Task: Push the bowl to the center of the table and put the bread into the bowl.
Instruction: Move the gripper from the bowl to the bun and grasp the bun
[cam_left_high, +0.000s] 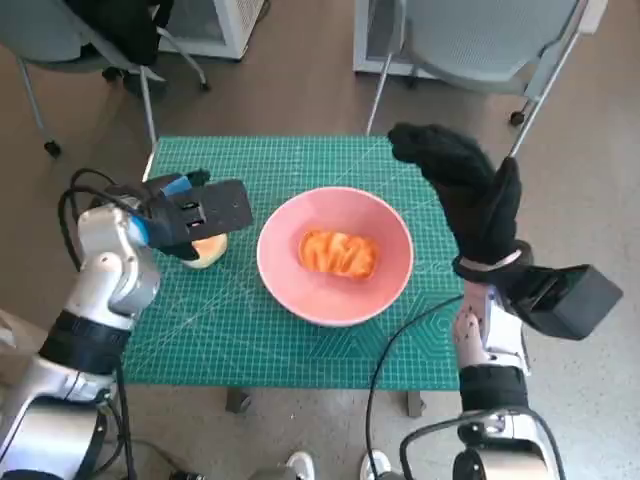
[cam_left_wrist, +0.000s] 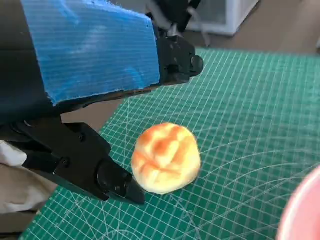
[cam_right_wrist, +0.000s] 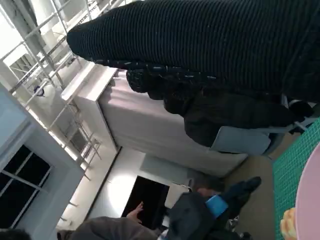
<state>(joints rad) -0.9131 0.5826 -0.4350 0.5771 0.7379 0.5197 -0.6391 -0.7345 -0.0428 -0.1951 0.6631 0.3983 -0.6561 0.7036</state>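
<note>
The pink bowl (cam_left_high: 283, 222) stands in the middle of the green cutting mat (cam_left_high: 300, 160), and an orange twisted bread (cam_left_high: 338, 253) lies inside it. A round golden bun (cam_left_high: 208, 251) sits on the mat just left of the bowl. My left hand (cam_left_high: 190, 214) hovers over this bun (cam_left_wrist: 166, 157). In the left wrist view one black fingertip (cam_left_wrist: 131, 192) is above the bun, not yet touching it, while the other fingers (cam_left_wrist: 176, 59) stay well apart from it. My gloved right hand (cam_left_high: 470, 195) is raised beside the bowl's right side, fingers spread and holding nothing.
Two grey chairs (cam_left_high: 480, 45) stand on the floor behind the table. A black cable (cam_left_high: 400, 340) runs over the mat's near right corner. A person (cam_right_wrist: 200, 215) sits in the background of the right wrist view. Shoes (cam_left_high: 300, 466) show below the table's front edge.
</note>
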